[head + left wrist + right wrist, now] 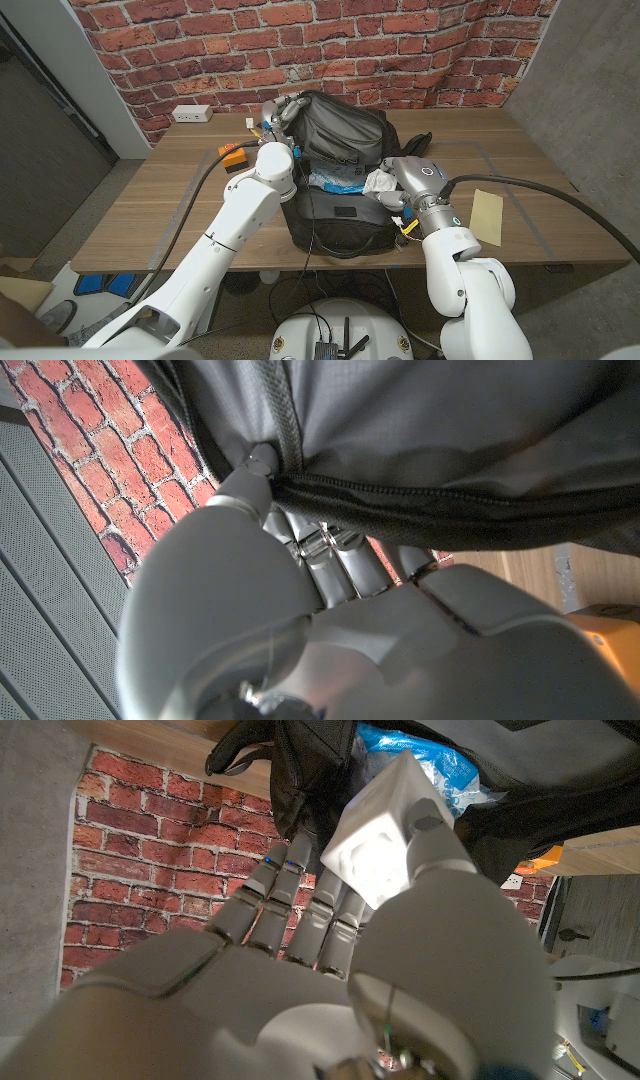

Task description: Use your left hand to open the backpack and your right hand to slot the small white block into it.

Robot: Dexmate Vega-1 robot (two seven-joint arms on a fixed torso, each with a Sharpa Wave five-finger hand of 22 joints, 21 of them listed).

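White and hard-looking, the small white block (385, 840) sits pinched in the right hand (385, 183), right at the backpack (335, 215) mouth. It looks light and stiff, so gripping its flat sides should work. The left hand (278, 115) grips the soft top flap (it looks floppy) and holds it up.
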